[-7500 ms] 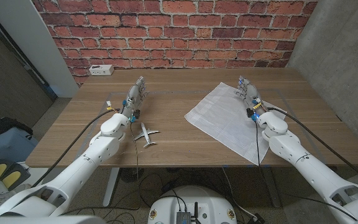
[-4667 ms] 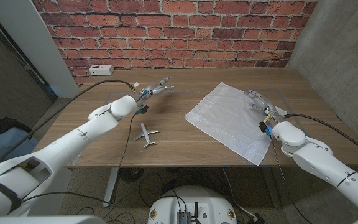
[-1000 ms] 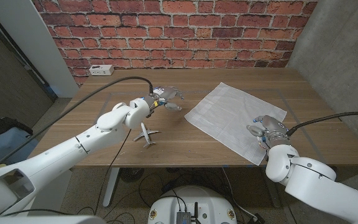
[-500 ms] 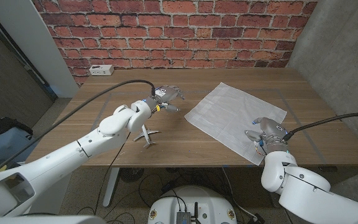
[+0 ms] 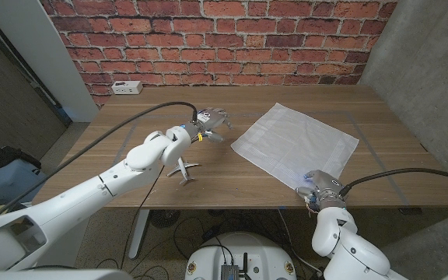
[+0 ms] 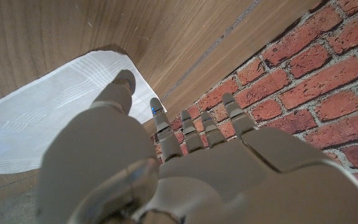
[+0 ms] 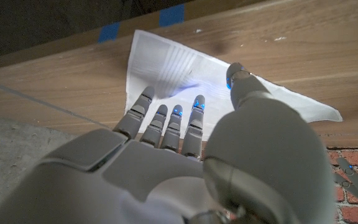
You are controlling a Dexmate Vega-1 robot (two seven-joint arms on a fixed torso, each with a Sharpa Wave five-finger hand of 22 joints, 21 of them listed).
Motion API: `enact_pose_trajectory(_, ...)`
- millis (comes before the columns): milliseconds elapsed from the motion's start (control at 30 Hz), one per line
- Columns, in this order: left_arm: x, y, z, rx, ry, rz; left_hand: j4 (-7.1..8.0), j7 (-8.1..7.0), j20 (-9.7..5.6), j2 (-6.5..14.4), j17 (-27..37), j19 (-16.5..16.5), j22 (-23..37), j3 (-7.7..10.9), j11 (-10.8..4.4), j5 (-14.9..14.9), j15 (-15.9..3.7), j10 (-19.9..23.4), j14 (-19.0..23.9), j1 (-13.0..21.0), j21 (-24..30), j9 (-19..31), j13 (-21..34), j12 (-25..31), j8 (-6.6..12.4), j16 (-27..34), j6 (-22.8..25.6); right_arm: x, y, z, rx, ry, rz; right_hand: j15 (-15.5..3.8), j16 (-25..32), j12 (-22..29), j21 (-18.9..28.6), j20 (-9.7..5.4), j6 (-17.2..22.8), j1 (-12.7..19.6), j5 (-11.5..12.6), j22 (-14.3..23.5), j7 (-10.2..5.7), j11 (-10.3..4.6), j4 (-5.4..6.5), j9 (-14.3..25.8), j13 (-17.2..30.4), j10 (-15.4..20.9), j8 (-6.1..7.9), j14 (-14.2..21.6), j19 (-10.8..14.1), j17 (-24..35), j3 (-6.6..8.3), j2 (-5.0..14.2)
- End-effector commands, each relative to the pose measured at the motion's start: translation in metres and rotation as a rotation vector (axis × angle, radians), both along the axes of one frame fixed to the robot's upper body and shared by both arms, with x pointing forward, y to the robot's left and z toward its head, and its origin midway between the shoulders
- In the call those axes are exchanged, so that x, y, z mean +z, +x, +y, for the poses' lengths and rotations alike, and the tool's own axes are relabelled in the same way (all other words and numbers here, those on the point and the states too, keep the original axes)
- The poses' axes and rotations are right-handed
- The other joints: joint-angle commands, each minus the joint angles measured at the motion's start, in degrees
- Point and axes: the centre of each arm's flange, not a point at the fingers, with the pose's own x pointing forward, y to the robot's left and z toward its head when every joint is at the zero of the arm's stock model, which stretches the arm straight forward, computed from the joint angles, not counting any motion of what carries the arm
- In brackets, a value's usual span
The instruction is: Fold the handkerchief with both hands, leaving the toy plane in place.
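handkerchief [image 5: 295, 143] flat on the desk [image 5: 232, 179], right hand [image 5: 316, 187] open-fingered over its near corner; left hand [image 5: 211, 122], fingers spread, empty, well left of it, beyond the toy plane [image 5: 182, 168].

- The surface [image 5: 232, 167] is seen from above by the head view, facing the brick wall [image 5: 224, 39].
- The left wrist view is held close behind the left robot hand [image 6: 185, 168], turned toward the wall.
- The right wrist view is set close over the handkerchief [image 7: 185, 68], which all three views share.
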Motion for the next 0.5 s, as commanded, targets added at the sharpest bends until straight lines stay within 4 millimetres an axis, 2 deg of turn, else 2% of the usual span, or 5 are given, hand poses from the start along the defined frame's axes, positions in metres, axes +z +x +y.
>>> enact_pose_trajectory(33,-0.002,0.004,-0.002,-0.007,0.012,0.027,0.14,-0.32,-0.18,0.2,0.1,0.0,0.2,-0.54,-0.21,0.2,-0.18,0.0,-0.1,0.7,-0.3,0.2,0.1,-0.1,-0.18,0.1,0.4,0.038,-0.023,-0.008,-0.23,-0.218,-0.196,-3.54,0.7,0.9,0.1,-0.5,0.5,4.5,1.3,0.1,-0.75,-1.08,-0.45,0.3,0.4,0.7,0.62,1.2,0.0,0.4,0.12,1.09)
enact_pose_trajectory(200,-0.001,0.004,-0.001,-0.015,0.001,0.028,0.85,0.43,-0.22,0.2,0.2,-0.1,0.3,-1.3,-0.22,0.0,-0.39,0.2,-0.1,-0.2,-0.3,0.3,0.1,0.0,-0.39,0.3,0.6,0.033,-0.018,-0.005,-0.299,-0.289,-0.226,-8.29,6.4,3.4,1.7,-1.84,3.8,8.7,1.6,0.2,-1.58,-2.67,0.39,0.4,1.1,8.3,1.87,11.5,4.5,2.8,-1.29,3.15)
enact_pose_trajectory(300,-0.001,0.004,0.001,-0.017,-0.004,0.03,1.33,0.83,-0.21,0.3,0.2,-0.1,0.3,-1.8,0.04,-0.2,-0.36,0.3,-0.2,-0.9,-0.3,0.3,0.1,0.1,-0.56,0.3,0.6,0.03,-0.013,-0.007,-0.314,-0.31,-0.23,-9.43,9.1,4.1,2.7,-2.77,5.3,11.2,1.5,0.4,-2.35,-3.42,0.03,0.3,1.6,10.3,2.23,14.8,7.3,4.9,-1.72,4.46)
enact_pose_trajectory(400,-0.001,0.004,0.002,-0.015,-0.005,0.035,1.69,1.25,-0.17,0.4,0.2,-0.1,0.3,-2.23,0.01,-0.3,-0.36,0.4,-0.2,-1.5,-0.3,0.3,0.1,0.2,-0.72,0.4,0.6,0.028,-0.01,-0.007,-0.335,-0.337,-0.267,-10.73,13.0,5.1,4.1,-5.22,8.3,16.4,0.6,0.6,-2.12,-3.8,-0.64,0.2,2.3,12.9,2.8,18.2,10.7,8.4,-2.01,6.17)
enact_pose_trajectory(500,-0.001,0.004,0.002,-0.017,-0.011,0.039,2.05,1.4,-0.14,0.4,0.2,-0.1,0.3,-2.7,0.04,-0.4,-0.33,0.4,-0.2,-2.1,-0.3,0.3,0.1,0.2,-0.91,0.4,0.5,0.028,-0.006,-0.01,-0.329,-0.342,-0.264,-11.42,16.7,5.9,5.2,-6.67,10.4,22.7,-1.0,1.0,-2.61,-4.24,-1.2,0.2,3.0,14.9,2.71,22.0,12.1,12.3,-2.3,7.06)
